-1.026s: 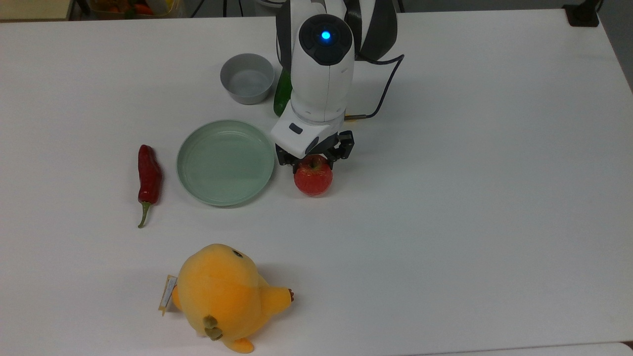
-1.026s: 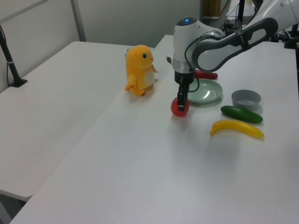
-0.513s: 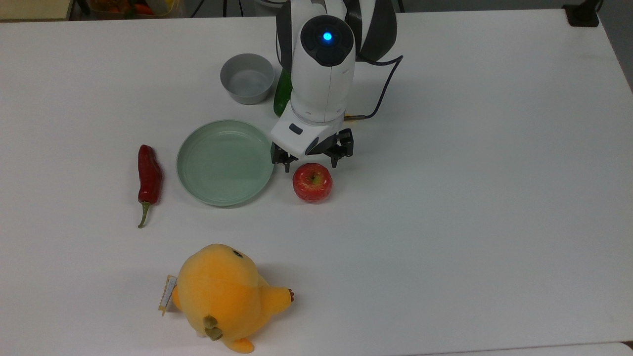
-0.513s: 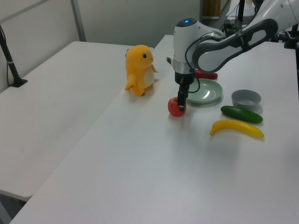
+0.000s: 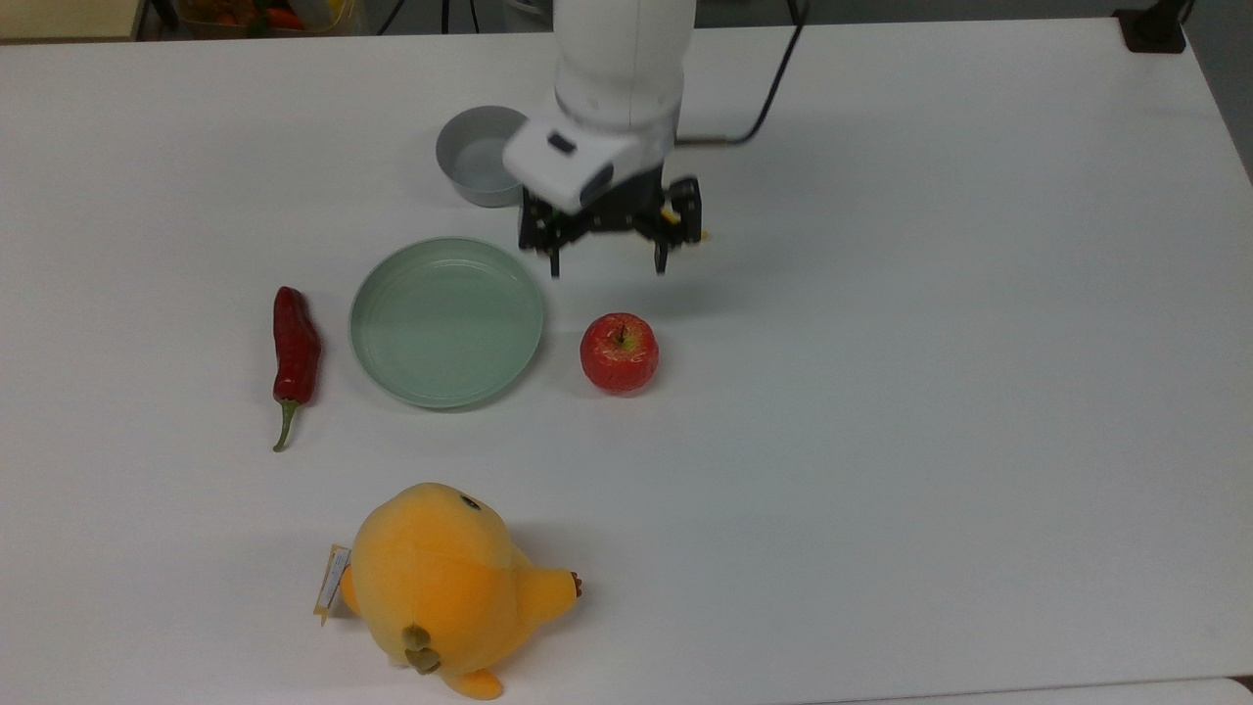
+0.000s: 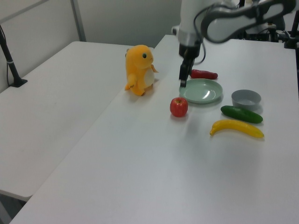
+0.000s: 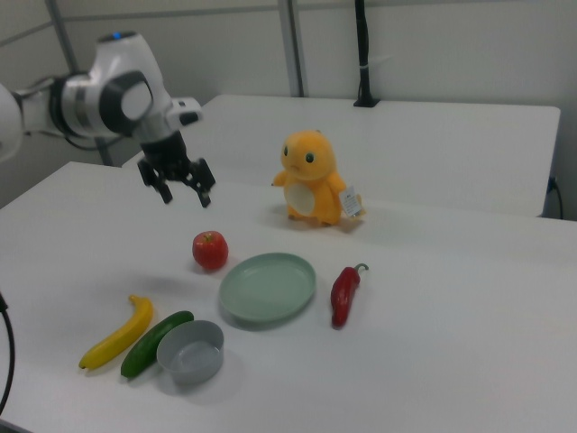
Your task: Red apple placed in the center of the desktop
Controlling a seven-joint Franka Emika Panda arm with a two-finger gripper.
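Above the red apple (image 5: pixel 619 352) the tool (image 5: pixel 607 262) now hangs clear with its fingers spread and empty; a second ago it sat low, right at the fruit. Its stem up, the apple rests alone on the white counter (image 5: pixel 930 392), where it was half a second ago. Beside the apple in the top view's left lies the green plate (image 5: pixel 446 321), then the chili pepper (image 5: pixel 293 352); the gray bowl (image 5: pixel 480 157) sits beyond the plate. Nearer the camera from the apple stands the yellow plush toy (image 5: pixel 440 587).
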